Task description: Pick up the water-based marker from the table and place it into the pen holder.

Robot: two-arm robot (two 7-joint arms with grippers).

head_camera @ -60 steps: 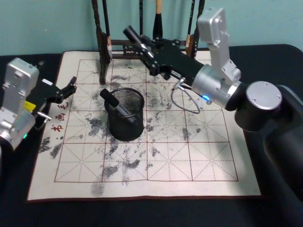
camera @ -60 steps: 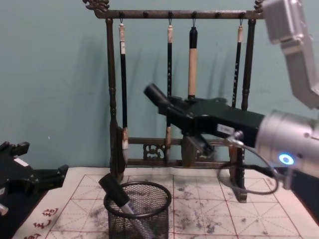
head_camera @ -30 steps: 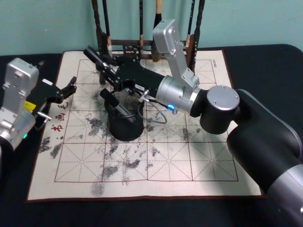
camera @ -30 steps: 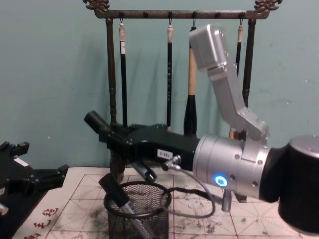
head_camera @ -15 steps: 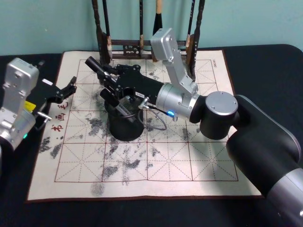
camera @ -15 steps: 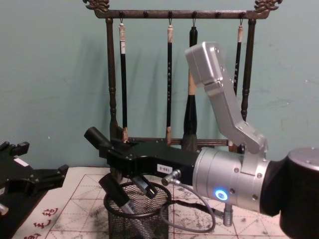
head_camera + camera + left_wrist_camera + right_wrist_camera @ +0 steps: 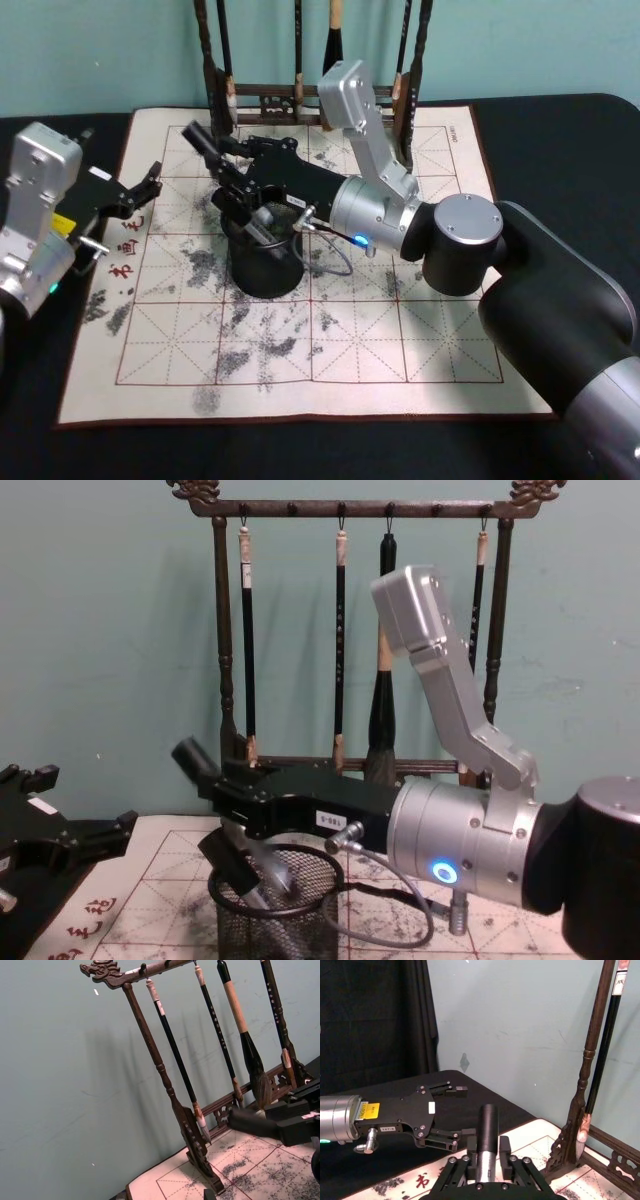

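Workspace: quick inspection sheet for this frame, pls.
Surface: ink-stained grid calligraphy mat on a black table.
Job's things: pen holder stands upright on the mat, one marker already leaning inside; a second marker is in the right end effector.
Clutter: nothing seen.
Grippers: right end effector shut on the second marker, directly over the pen holder; left end effector open, parked at the mat's left edge.
Cables: grey loop under the right wrist, beside the holder.
Surroundings: brush rack with hanging brushes, teal wall.
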